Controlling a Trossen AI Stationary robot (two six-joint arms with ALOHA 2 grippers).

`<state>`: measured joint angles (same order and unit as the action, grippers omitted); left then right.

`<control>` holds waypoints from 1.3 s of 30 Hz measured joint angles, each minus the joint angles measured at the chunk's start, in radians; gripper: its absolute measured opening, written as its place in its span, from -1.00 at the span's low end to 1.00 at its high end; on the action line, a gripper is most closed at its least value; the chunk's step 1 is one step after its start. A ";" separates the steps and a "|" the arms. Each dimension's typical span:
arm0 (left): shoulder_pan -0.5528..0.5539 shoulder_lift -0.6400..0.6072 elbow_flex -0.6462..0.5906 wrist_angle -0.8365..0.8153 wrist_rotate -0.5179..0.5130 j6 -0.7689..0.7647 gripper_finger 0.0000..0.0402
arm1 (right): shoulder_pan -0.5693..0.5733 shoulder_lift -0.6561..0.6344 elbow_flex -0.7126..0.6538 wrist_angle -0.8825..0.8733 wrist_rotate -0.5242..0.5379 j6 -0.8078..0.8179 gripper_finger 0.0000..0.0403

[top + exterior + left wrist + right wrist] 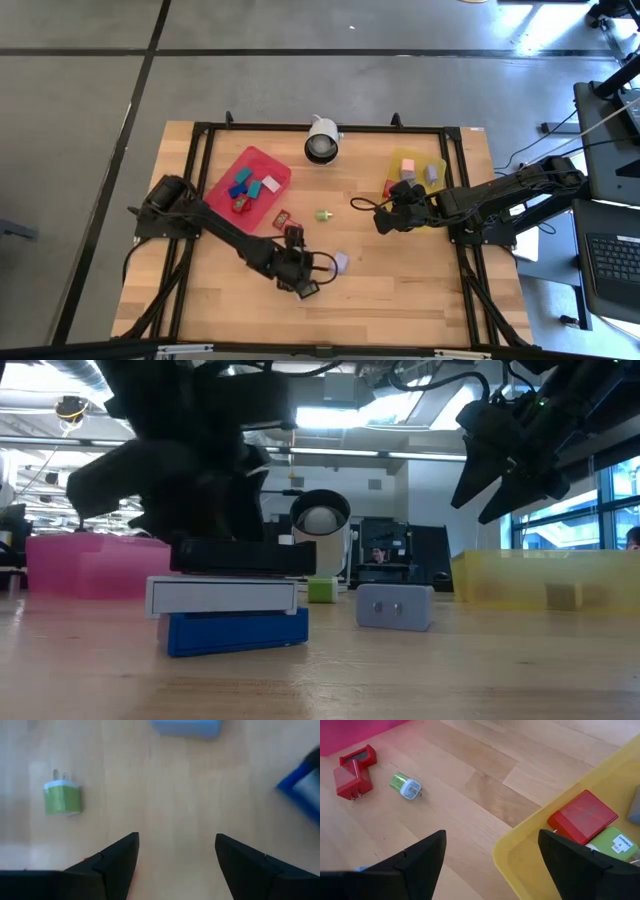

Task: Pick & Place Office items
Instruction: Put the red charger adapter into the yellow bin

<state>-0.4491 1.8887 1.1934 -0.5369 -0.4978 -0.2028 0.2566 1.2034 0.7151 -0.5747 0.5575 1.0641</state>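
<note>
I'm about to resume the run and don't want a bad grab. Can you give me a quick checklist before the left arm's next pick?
1. Left claw open: ok, fingers spread, nothing between them.
2. Left claw clear of pieces: ok in the left wrist view, bare wood between the fingers.
3. Green charger plug reachable: ok, it lies alone on the table.
4. Lilac piece free: ok, loose beside the left claw.
5. Right claw empty: ok, open at the yellow tray edge.
6. Blue and white piece clear of the left arm: cannot tell, the arm hangs just over it.
</note>
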 joint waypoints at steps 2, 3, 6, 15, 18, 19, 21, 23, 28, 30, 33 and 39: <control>0.008 0.000 0.000 -0.051 -0.004 0.052 0.30 | 0.000 0.000 0.000 0.000 0.000 0.000 0.58; 0.015 0.000 0.000 -0.080 -0.004 0.081 0.30 | 0.000 0.000 0.000 0.000 0.000 0.000 0.58; 0.051 0.000 0.000 -0.125 0.015 0.120 0.30 | 0.000 0.000 0.000 0.002 0.000 0.000 0.58; 0.183 0.000 0.000 -0.135 0.224 0.142 0.30 | 0.000 0.000 0.000 0.004 0.000 0.000 0.58; 0.196 -0.014 0.001 -0.129 0.242 0.150 0.30 | 0.000 0.000 0.000 0.004 0.000 0.000 0.58; 0.198 -0.020 0.001 -0.125 0.249 0.152 0.30 | 0.000 0.000 0.000 0.006 0.000 0.000 0.58; 0.198 -0.032 0.001 -0.129 0.251 0.164 0.30 | 0.000 0.000 0.000 0.007 0.000 0.000 0.58; 0.197 -0.048 0.001 -0.132 0.237 0.176 0.30 | 0.000 0.000 0.000 0.008 0.000 0.000 0.58; 0.216 -0.070 0.001 -0.159 0.209 0.182 0.30 | 0.000 0.000 0.000 0.021 0.000 0.000 0.58; 0.234 -0.072 0.001 -0.179 0.211 0.182 0.31 | 0.000 0.000 0.000 0.021 -0.002 0.000 0.58; 0.264 -0.071 0.001 -0.194 0.232 0.182 0.36 | 0.000 0.000 0.000 0.022 -0.005 0.000 0.58; 0.321 -0.070 0.001 -0.199 0.329 0.182 0.46 | 0.000 0.000 0.000 0.021 -0.031 -0.002 0.58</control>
<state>-0.1282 1.8187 1.1942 -0.7356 -0.1693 -0.0205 0.2569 1.2034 0.7151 -0.5533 0.5269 1.0626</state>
